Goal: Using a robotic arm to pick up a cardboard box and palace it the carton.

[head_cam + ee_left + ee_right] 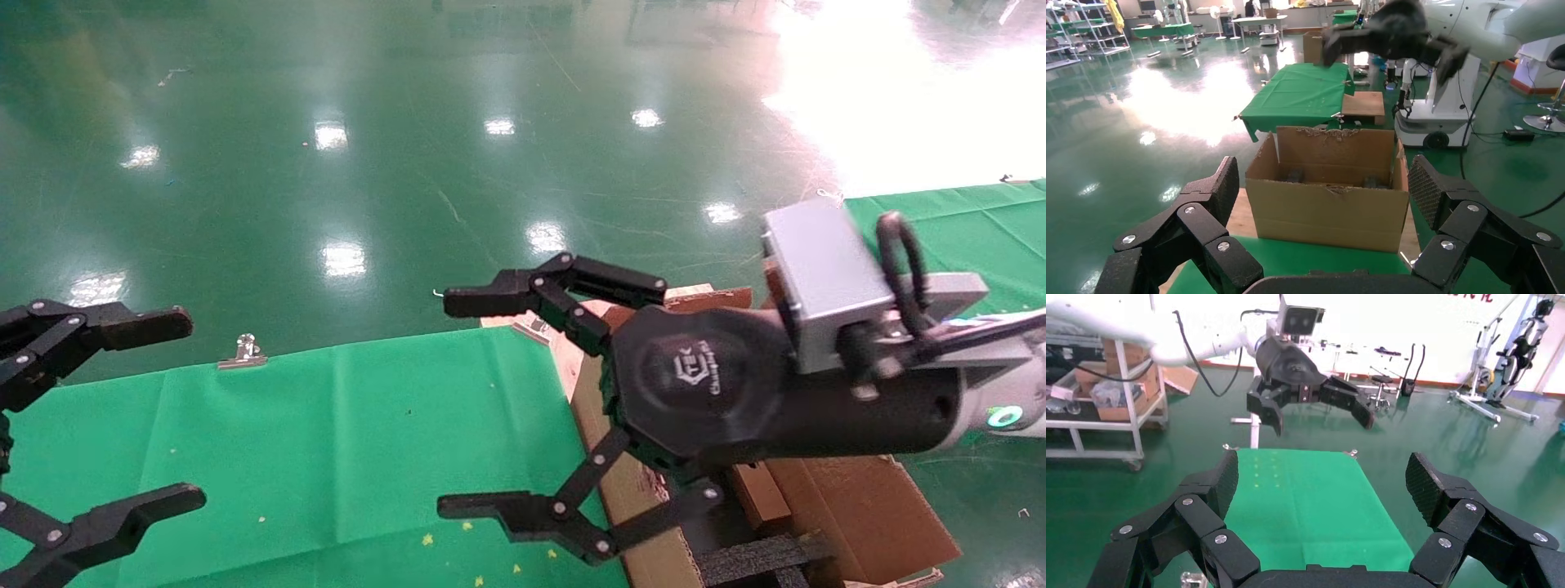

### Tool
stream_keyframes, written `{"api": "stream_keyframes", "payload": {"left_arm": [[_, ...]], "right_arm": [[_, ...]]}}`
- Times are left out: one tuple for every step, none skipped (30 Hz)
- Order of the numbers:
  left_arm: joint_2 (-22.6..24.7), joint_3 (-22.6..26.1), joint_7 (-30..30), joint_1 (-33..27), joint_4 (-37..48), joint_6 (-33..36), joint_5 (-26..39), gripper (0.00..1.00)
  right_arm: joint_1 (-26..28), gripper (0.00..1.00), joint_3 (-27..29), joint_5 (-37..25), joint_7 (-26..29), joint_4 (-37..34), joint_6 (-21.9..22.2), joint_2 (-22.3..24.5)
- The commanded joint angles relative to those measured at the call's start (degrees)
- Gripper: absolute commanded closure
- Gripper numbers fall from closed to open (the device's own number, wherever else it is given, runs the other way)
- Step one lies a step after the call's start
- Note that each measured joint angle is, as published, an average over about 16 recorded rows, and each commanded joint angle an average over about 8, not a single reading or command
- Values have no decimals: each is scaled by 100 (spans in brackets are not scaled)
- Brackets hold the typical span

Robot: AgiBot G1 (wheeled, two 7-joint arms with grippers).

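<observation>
My right gripper is open and empty. It hangs over the right edge of the green table, in front of the carton, with its grey camera block above it. The carton is a large brown box with torn flaps and black foam inside. In the left wrist view the carton stands open past the table end, and my right gripper hangs above it. My left gripper is open and empty at the far left. The small cardboard box is inside the carton.
A green cloth covers the table, held by a metal clip at its far edge. A second green table stands at the right. The shiny green floor lies beyond. A wooden board lies behind the carton.
</observation>
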Motion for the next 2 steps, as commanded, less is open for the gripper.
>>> {"api": "stream_keyframes", "payload": {"left_arm": [[0, 0, 0, 1, 1, -1, -1, 0], [0, 0, 0, 1, 1, -1, -1, 0]], "right_arm": [[-119, 0, 265, 265, -288, -16, -259, -40], [-149, 0, 333, 332, -355, -20, -324, -50]]}}
